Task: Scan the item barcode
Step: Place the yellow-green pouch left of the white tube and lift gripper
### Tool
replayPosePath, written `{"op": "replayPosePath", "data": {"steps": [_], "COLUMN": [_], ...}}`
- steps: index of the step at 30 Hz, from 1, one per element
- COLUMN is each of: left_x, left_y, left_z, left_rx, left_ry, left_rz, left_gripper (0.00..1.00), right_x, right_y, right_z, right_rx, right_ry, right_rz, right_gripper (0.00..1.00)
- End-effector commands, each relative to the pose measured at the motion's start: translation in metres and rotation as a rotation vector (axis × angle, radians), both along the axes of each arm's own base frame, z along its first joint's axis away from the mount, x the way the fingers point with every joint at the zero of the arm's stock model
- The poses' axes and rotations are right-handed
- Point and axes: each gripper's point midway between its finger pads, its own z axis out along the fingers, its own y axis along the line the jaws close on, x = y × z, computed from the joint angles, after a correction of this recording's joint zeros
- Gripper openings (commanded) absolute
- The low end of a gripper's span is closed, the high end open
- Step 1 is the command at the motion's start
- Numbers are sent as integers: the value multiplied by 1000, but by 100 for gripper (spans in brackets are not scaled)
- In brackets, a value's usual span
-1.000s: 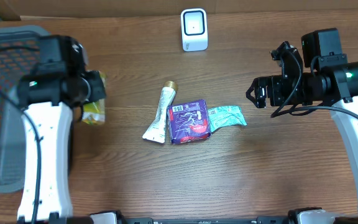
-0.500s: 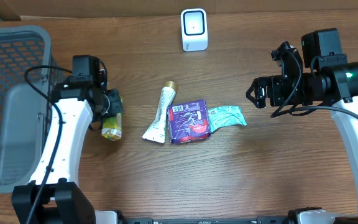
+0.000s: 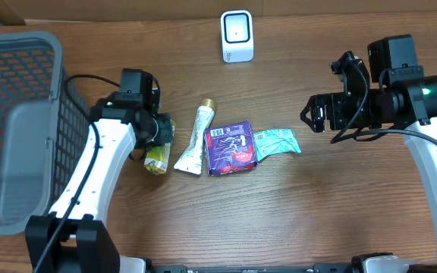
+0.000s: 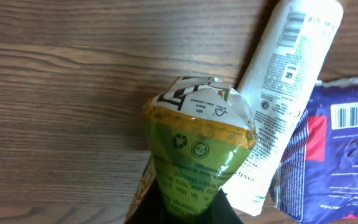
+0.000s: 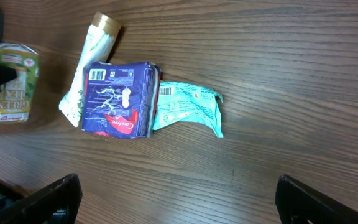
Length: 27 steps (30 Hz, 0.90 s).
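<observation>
**Soft, even light, nothing blown out**

The table (image 3: 317, 220) is lit evenly from above in the overhead view, and only a faint, soft-edged shadow is thrown under the left arm (image 3: 105, 167). No harsh glare is picked up off the wood. In the left wrist view the green pouch (image 4: 197, 143) is caught sharp enough for its print to be read, though the bottom edge is lost in black. Wood grain is kept crisp in the right wrist view.

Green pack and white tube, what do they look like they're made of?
The green pack: probably coated paperboard or laminated film, slightly glossy; folded, creased end flaps and printed recycling marks. The white tube: likely soft plastic, smooth satin finish; flattened crimped end, gold cap.
</observation>
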Motion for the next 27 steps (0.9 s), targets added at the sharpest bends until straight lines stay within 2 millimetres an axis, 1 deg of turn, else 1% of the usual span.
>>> {"op": "replayPosePath", "data": {"steps": [1,3,5,7,10,13,14,18,19,20,22,23,25,27], "left_x": [-1,-2,-2,0,12,25,33,43,43,44,45,46,46,46], "left_y": [-5,-7,-13,-16,-19,-20,-21,-23,-24,-24,-26,-28,-31,-32], "left_z": [-10,-15,-22,-23,-12,17,42,107,118,133,153,161,167,167], "left_rx": [9,11,13,15,14,7,1,-10,-13,-17,-32,-43,-62,-66], "left_ry": [27,44,61,56,-3,-66,-115,-221,-240,-270,-317,-338,-353,-349], "left_rz": [-44,-51,-67,-76,-80,-79,-78,-79,-79,-79,-83,-86,-94,-96], "left_gripper": [8,21,32,35,35,36,36,37,38,38,41,46,61,80], "right_x": [0,0,0,0,1,2,2,5,5,7,9,12,14,15], "right_y": [1,1,1,2,2,4,4,4,4,4,3,2,0,-2], "right_z": [-1,-1,-1,-1,0,1,1,-1,-2,-3,-6,-9,-17,-30], "right_rx": [-2,-2,-2,-1,4,12,13,11,10,11,12,12,11,15], "right_ry": [0,0,0,0,-3,-9,-11,-12,-11,-9,-9,-7,6,36], "right_rz": [5,5,5,5,6,6,8,7,7,7,6,2,-5,-14], "right_gripper": [100,100,100,100,100,100,100,100,95,88,84,84,84,84]}}
